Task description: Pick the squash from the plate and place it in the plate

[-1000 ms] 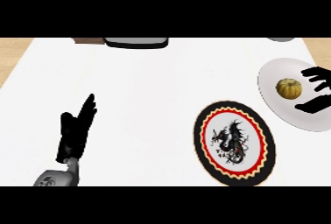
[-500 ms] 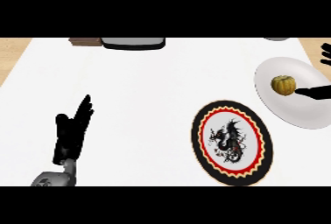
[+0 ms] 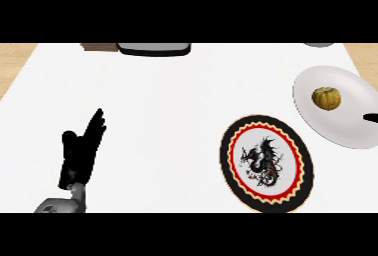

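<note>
A small yellow squash (image 3: 327,98) sits on a plain white plate (image 3: 347,130). This plate lies at the right edge of the white counter (image 3: 162,110), and part of it runs out of view. The squash is on the upper half of the plate, a bit left of the middle. Nothing touches it.

Just beside the white plate, lower and to the left, lies a second plate (image 3: 266,157). It has a black rim, a red ring with yellow zigzags, and a black dragon drawn on its white middle. It sits near the front edge of the counter, on the right half. Nothing lies on it.

The left hand (image 3: 80,155) shows near the front left corner of the counter. It is black and sits on a grey forearm. Its fingers are straight and close together, pointing up and away. It holds nothing and is well apart from both plates.

Only a tiny black bit of the right hand (image 3: 371,117) peeks in at the right edge, over the white plate, just below and to the right of the squash. I cannot tell how its fingers are.

At the back edge of the counter sits a dark, flat thing (image 3: 155,48) with a brown thing (image 3: 98,47) beside it.
</note>
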`<state>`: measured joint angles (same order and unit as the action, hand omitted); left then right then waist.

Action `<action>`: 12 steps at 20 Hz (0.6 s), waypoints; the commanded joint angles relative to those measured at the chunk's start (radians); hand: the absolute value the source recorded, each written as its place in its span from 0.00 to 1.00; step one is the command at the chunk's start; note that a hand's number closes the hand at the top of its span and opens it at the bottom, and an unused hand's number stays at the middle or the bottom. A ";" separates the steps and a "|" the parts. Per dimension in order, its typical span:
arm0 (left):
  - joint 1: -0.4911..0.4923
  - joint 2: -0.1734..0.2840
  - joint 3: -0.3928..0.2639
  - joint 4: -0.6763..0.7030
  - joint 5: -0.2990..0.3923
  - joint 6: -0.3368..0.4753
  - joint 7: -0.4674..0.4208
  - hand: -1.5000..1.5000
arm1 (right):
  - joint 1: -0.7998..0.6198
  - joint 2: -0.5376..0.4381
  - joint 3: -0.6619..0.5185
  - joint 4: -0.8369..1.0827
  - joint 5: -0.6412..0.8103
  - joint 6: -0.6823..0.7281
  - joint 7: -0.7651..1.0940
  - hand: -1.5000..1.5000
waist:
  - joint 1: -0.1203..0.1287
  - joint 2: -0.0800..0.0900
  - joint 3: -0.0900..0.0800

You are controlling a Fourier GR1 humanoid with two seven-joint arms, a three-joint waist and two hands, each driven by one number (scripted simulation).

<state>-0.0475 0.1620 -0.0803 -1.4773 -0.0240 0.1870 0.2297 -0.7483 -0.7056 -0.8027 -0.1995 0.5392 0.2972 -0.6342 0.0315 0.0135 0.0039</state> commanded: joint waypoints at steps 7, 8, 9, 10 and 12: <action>-0.046 -0.031 0.006 0.061 -0.017 0.006 -0.032 0.50 | 0.075 0.034 0.021 0.008 -0.027 0.033 -0.155 0.00 | 0.003 0.004 0.001; -0.027 -0.004 0.015 -0.020 -0.008 -0.006 0.035 0.50 | 0.047 0.010 0.024 -0.003 -0.041 0.050 -0.104 0.00 | -0.002 -0.003 -0.001; 0.059 -0.022 -0.017 -0.019 -0.022 -0.007 -0.041 0.50 | 0.072 0.026 0.026 0.003 -0.034 0.015 -0.136 0.00 | 0.007 -0.001 0.000; -0.020 -0.022 0.010 0.058 -0.010 -0.017 -0.040 0.50 | 0.065 0.051 0.034 -0.002 -0.032 -0.027 -0.133 0.00 | 0.000 0.000 0.000; -0.090 -0.037 0.005 0.055 -0.025 0.009 0.023 0.50 | 0.081 0.053 0.037 0.010 -0.021 -0.065 -0.135 0.00 | 0.007 0.007 0.002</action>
<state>-0.0759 0.1377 -0.0786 -1.4401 -0.0417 0.1845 0.2159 -0.6929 -0.6702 -0.7746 -0.1971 0.5117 0.2900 -0.7483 0.0345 0.0151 0.0039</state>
